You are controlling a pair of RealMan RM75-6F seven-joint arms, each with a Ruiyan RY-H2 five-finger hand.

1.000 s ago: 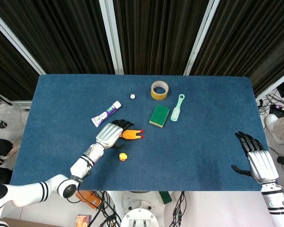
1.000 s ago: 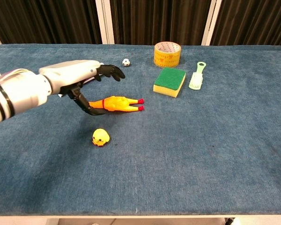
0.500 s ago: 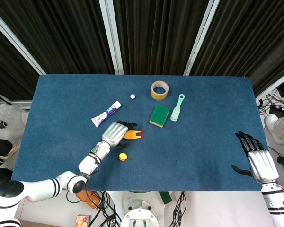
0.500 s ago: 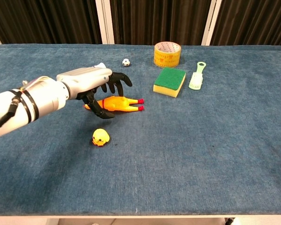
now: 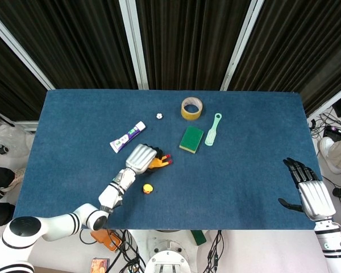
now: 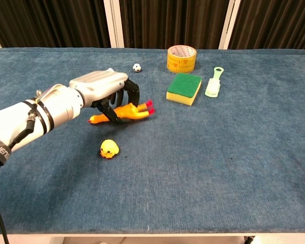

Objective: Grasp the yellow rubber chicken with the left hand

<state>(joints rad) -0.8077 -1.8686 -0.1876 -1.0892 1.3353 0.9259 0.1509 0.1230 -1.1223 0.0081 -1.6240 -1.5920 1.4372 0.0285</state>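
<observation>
The yellow rubber chicken (image 6: 134, 112) (image 5: 161, 162) lies left of the table's middle, its red feet tipped up toward the right and its head poking out at the left. My left hand (image 6: 104, 87) (image 5: 141, 158) sits over its body with the dark fingers curled around it, gripping it. My right hand (image 5: 310, 190) rests far off by the table's near right edge, fingers spread and holding nothing; the chest view does not show it.
A small yellow duck toy (image 6: 109, 149) lies just in front of the chicken. A green sponge (image 6: 184, 87), a green brush (image 6: 213, 82), a tape roll (image 6: 181, 58) and a tiny ball (image 6: 136, 67) sit behind. A toothpaste tube (image 5: 128, 136) lies beyond the left hand.
My left hand has dropped onto the chicken and its fingers have closed around the body. The chicken has turned, its feet now lifted. The right hand has stayed still.
</observation>
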